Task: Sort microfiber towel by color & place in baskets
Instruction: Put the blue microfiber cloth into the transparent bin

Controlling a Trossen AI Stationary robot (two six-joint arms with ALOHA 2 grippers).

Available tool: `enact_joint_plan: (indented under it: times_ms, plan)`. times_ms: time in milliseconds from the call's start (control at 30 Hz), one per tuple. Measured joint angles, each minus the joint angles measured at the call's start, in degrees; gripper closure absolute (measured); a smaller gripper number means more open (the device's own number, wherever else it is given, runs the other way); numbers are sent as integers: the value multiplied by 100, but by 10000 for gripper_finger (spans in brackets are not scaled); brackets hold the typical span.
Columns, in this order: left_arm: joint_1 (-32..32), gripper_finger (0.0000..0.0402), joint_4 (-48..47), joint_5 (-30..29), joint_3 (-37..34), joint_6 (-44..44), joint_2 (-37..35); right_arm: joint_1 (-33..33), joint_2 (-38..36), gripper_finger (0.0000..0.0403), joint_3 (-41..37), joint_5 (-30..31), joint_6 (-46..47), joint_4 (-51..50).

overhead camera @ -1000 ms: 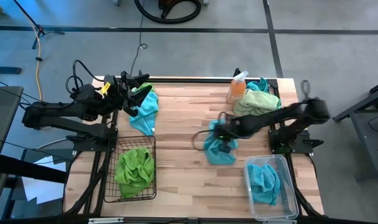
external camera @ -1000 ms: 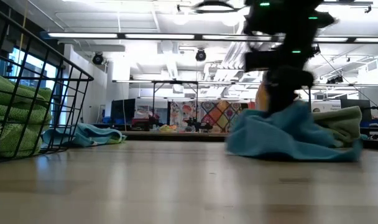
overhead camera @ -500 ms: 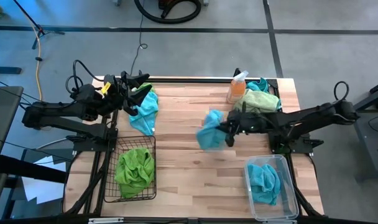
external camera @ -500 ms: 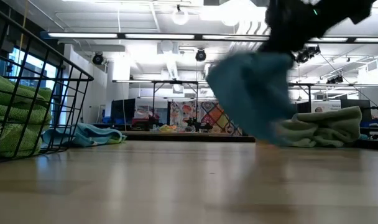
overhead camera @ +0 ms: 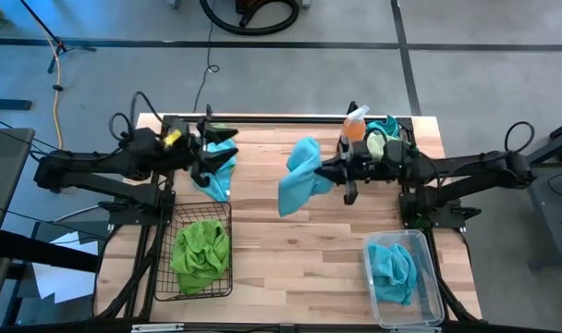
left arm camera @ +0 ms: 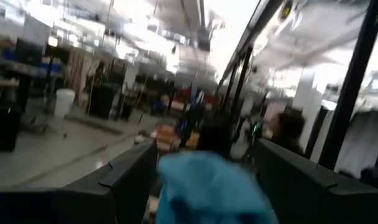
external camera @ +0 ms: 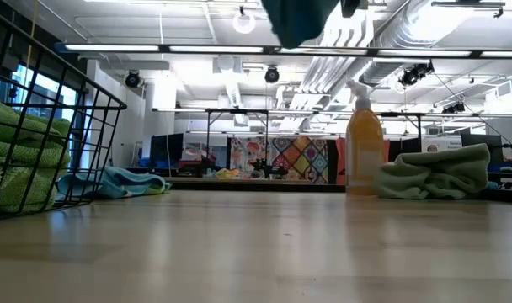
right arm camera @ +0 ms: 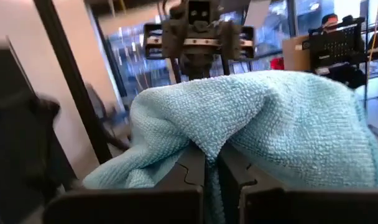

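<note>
High view: the right gripper [overhead camera: 323,172] sits above the middle of the table [overhead camera: 262,259], its fingers pinched tight on a blue towel [overhead camera: 298,176] that hangs from it in the air. Behind that gripper stand an orange spray bottle [overhead camera: 353,128] and a heap of green and blue cloths [overhead camera: 384,141]. Toward the near edge on its own side, the clear plastic bin [overhead camera: 433,287] holds another blue cloth [overhead camera: 392,270]. The left gripper [overhead camera: 207,155] hovers with fingers part open, high above a second blue towel [overhead camera: 218,166] lying at the far left. Just nearer than it, the black wire basket [overhead camera: 163,277] holds a green towel [overhead camera: 200,252].
</note>
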Motion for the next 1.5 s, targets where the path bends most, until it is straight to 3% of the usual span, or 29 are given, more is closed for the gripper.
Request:
enact_joint_plan:
  times_ms: [267, 1033, 1167, 1333, 1500]
  plan:
    - [-47, 144, -588, 0, -2, -6, 262, 0, -2, 402, 1308, 50, -1360, -2171]
    - [-120, 144, -571, 2, 0, 302, 525, 0, 76, 402, 1387, 62, -1557, -2312]
    - [-120, 144, -573, 2, -2, 365, 524, 67, 1, 402, 1387, -213, -988, -2409]
    - [-120, 144, -575, 0, -2, 595, 523, 496, -215, 402, 1387, -1415, 468, -3248]
    - [-116, 144, -571, -85, -2, 762, 525, 1459, -493, 402, 1387, -1537, 1803, -4193]
